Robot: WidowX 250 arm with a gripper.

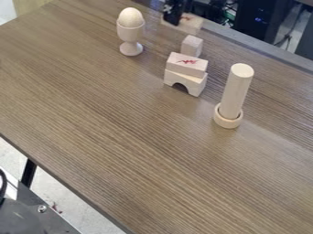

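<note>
Left side of the desk [125, 137]: wooden egg [131, 17] upright in a pale stemmed cup [129, 33]; round top, narrow stem, so I judge a sideways brush would tip it, and I would give it wide berth. Next rightward, at the far edge, my end effector [173, 18], dark, low, overlapping the red-marked block [191, 23]. Cannot tell whether it is clenched, released or grasping that block, nor whether they touch. Best practice here: square to the block's flat sides, keep level, move straight up or down, check the hold before any sideways travel. Nearer me on the desk, an arch block [196, 85] carries a rectangular block [186, 65], slightly askew; a light knock could slide the upper one. Just behind it, a small block [192, 45]. Farthest right, a tall cylinder [236, 91] upright in a ring [228, 121]; top-heavy, I judge, so clearance above it matters.
</note>
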